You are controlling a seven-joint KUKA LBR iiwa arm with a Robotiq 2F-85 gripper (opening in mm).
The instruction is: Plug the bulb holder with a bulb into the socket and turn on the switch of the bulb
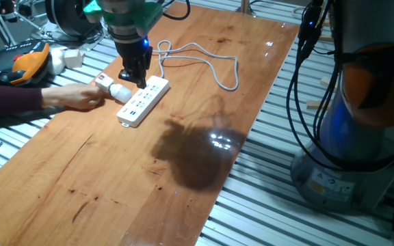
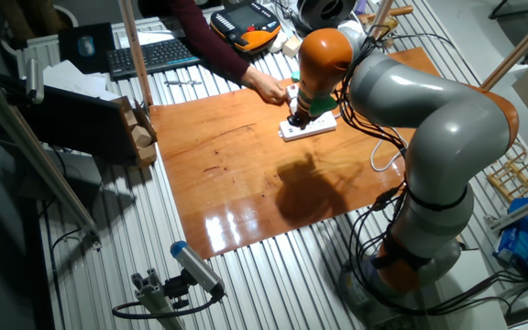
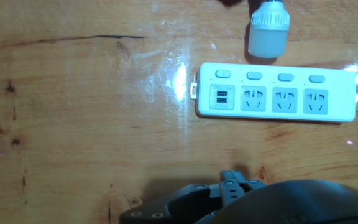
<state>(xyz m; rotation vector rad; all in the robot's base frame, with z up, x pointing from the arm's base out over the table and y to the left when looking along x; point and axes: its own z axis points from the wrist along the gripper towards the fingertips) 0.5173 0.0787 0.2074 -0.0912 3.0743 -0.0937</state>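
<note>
The bulb (image 3: 268, 34) with its bulb holder (image 1: 104, 81) lies on the desk (image 1: 183, 137), just beside the socket (image 3: 276, 92), and a person's hand (image 1: 81, 97) rests on it. The gripper (image 1: 133, 74) hovers above the strip; its jaws are shut. To grasp well, I think it should wait until the hand leaves.
</note>
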